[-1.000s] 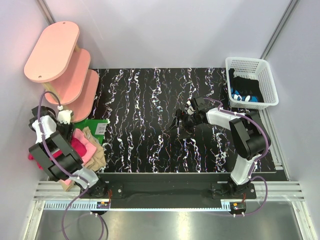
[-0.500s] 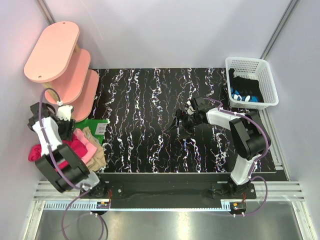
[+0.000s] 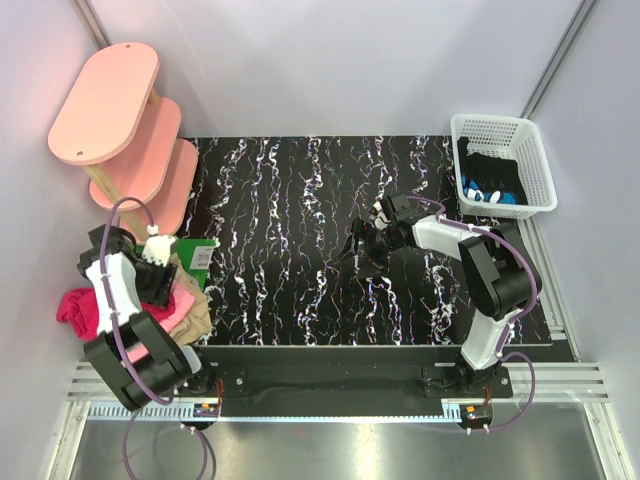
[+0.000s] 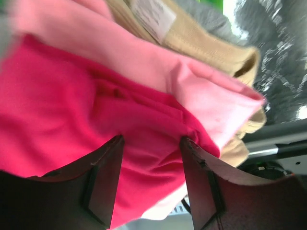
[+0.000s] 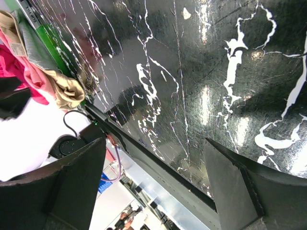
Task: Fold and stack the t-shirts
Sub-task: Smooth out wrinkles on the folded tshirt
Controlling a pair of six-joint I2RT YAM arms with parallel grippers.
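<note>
The t-shirts lie in a loose pile at the table's near left corner. The crimson-pink shirt [image 3: 75, 305] hangs off the left edge, with the tan shirt [image 3: 195, 312] beside it. In the left wrist view the crimson shirt [image 4: 57, 105] fills the frame, with the light pink shirt [image 4: 144, 62] and the tan shirt [image 4: 206, 43] behind it. My left gripper [image 3: 155, 285] [image 4: 151, 141] is open right over the crimson cloth, its jaws apart on either side of a fold. My right gripper [image 3: 352, 250] [image 5: 154, 143] is wide open and empty above the bare table, right of centre.
The pink oval shelves [image 3: 120, 120] stand at the far left. A green flat packet [image 3: 190, 250] lies under the pile. A white basket [image 3: 530, 150] with dark items sits at the far right. The black marbled table [image 3: 290, 200] ends at a metal rail in front.
My left arm has swung toward the near edge and to the right, bringing its gripper over the shirt pile. The crimson shirt shows more at the left. The right arm has not moved.
</note>
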